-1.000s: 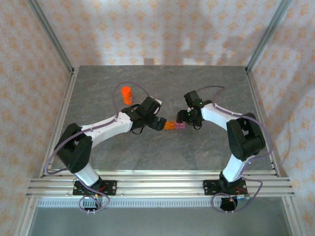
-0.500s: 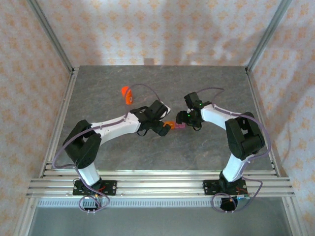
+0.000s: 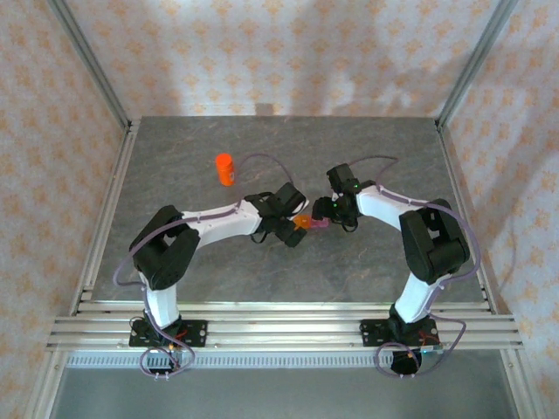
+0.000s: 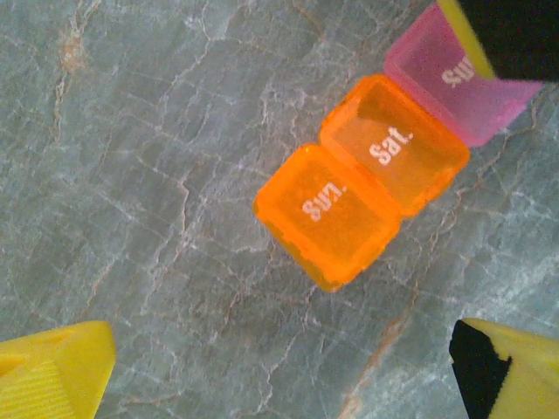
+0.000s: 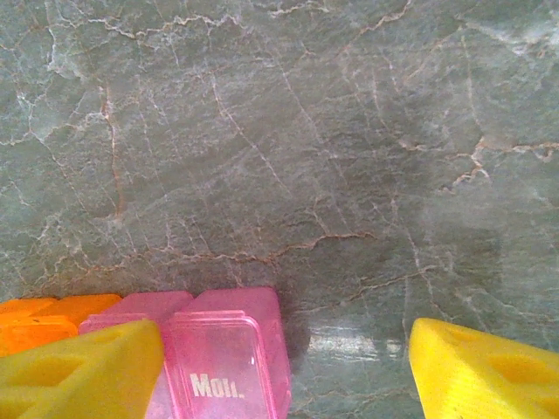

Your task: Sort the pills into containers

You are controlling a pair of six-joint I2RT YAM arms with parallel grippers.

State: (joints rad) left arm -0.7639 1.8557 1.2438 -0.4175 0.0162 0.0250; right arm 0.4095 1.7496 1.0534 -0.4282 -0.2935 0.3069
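Observation:
The containers are a short strip of small translucent boxes on the grey table: an orange container (image 3: 301, 223) with lids marked "Sun." (image 4: 327, 214) and "Sat." (image 4: 395, 144), joined to a pink container (image 3: 320, 224) marked "Mon." (image 5: 223, 362). My left gripper (image 3: 294, 229) hovers over the strip's orange end, open, with the boxes beyond its yellow fingertips (image 4: 52, 375). My right gripper (image 3: 326, 212) is open at the pink end. Its left fingertip (image 5: 79, 371) overlaps the pink container, and bare table lies towards the other fingertip. The pills are out of view.
An orange-red cylindrical bottle (image 3: 225, 168) stands upright at the back left, behind my left forearm. Aluminium frame posts and patterned walls bound the grey marbled table (image 3: 367, 271). The two arms nearly meet at the middle.
My left arm has swung right, bringing its gripper over the orange end of the strip. The right gripper has barely moved.

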